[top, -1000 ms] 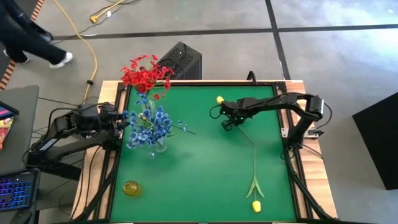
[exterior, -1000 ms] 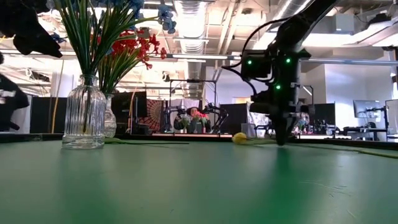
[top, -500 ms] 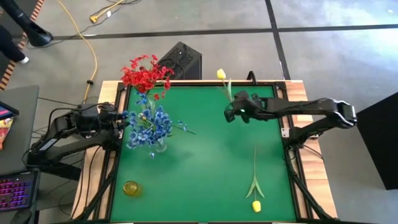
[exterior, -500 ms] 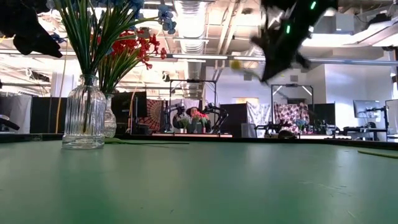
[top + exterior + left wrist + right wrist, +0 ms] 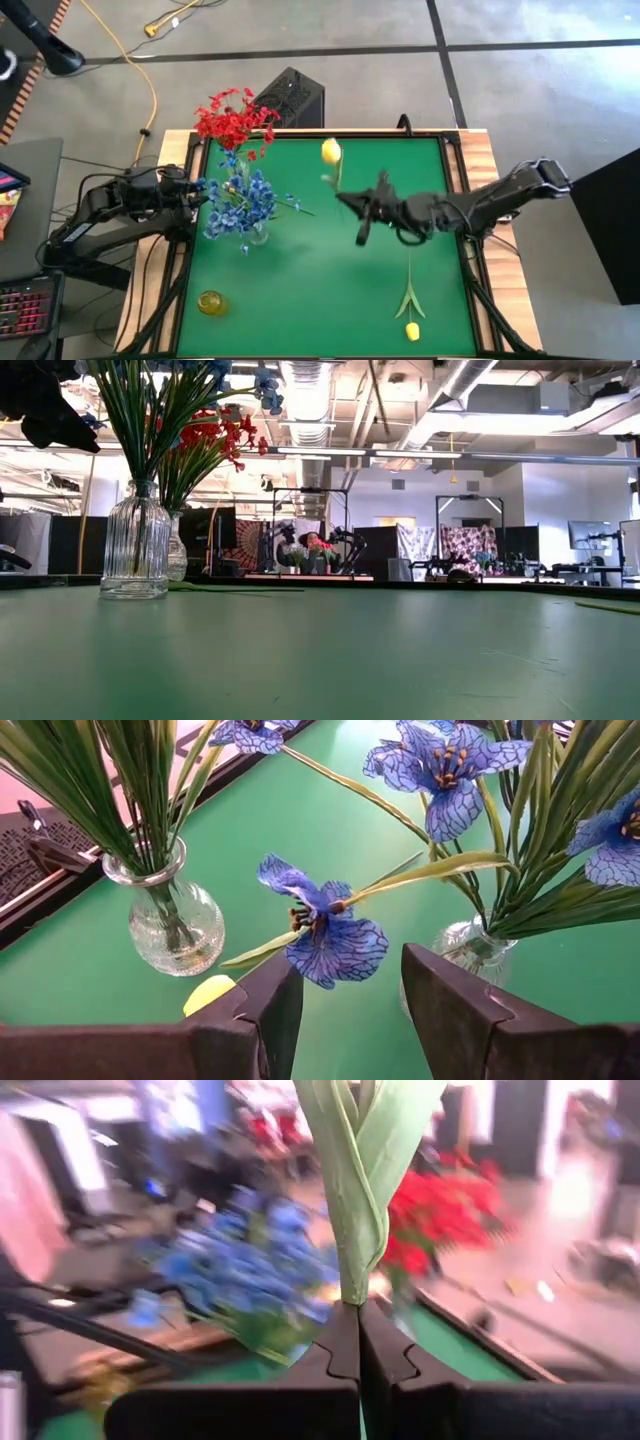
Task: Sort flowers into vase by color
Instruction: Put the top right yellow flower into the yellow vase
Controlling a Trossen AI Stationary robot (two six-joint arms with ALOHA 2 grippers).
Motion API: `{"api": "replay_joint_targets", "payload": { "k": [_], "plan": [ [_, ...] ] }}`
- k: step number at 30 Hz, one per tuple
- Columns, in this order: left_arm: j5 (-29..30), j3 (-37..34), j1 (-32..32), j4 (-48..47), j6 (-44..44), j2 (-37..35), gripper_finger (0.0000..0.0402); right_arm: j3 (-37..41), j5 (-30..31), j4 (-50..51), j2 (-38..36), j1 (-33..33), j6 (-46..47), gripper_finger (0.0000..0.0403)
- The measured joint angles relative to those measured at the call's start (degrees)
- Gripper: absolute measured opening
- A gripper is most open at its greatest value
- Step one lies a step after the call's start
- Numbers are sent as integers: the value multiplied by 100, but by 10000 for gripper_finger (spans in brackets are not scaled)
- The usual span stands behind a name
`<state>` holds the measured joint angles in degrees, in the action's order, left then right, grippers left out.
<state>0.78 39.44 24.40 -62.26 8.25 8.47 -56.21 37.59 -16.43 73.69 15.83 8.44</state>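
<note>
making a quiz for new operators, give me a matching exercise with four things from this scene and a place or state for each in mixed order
Things:
1. blue flowers
2. red flowers
3. held yellow tulip
4. second yellow tulip

Places or states:
A. lying flat on the green table, near its front right corner
B. lifted above the table, stem clamped in the right gripper
C. standing in a glass vase just off the left gripper
D. standing in a vase at the table's back left corner

Pairs: 1-C, 2-D, 3-B, 4-A
</note>
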Motion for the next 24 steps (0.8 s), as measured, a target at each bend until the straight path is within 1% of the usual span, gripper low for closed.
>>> {"api": "replay_joint_targets", "payload": {
  "k": [2,5,7,10,15,20,21,24],
  "plan": [
    [2,0,0,2,0,0,158,0,-44,-795,260,237,-400,15],
    [0,0,-1,1,0,0,158,-9,-384,-1826,692,488,-894,15],
    [0,0,0,0,-2,0,158,-81,-618,-2340,1014,592,-1089,15],
    [0,0,0,0,0,0,158,-329,-945,-2856,1556,639,-1266,15],
    [0,0,-1,2,-2,-2,158,-1032,-1607,-3244,2580,602,-1317,15],
    [-37,0,0,0,-26,0,158,-2092,-2166,-3390,3677,578,-1500,16],
    [-166,0,-1,4,-101,-2,158,-2300,-2251,-3370,3869,578,-1512,16],
    [-794,0,0,19,-301,0,158,-2886,-2505,-3374,4389,578,-1514,16]
  ]
}}
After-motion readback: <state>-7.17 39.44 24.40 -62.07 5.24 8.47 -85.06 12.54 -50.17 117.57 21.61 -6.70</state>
